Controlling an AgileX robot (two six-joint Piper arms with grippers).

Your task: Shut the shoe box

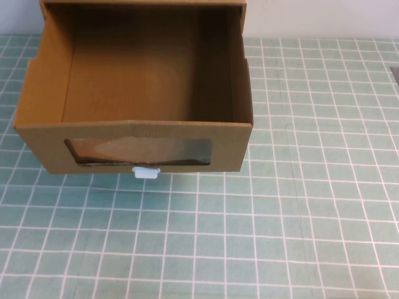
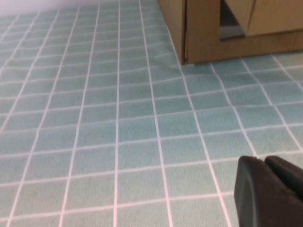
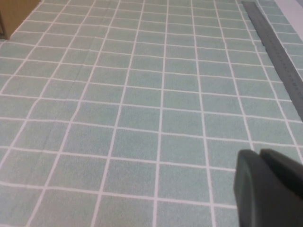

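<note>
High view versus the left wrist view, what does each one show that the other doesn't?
Only the high view shows the shoe box pulled open, its bare inside, front window and white pull tab. Only the left wrist view shows the left gripper, fingers together, low over the cloth. Both share the box and the green checked tablecloth. The right gripper appears in neither.

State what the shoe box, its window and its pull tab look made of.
Shoe box: brown corrugated cardboard, matte, with raw cut edges. Window: seemingly clear plastic film, faintly glossy. Pull tab: white, smooth, probably plastic. Left tool and right tool hang over the tablecloth, neither touching the box.
</note>
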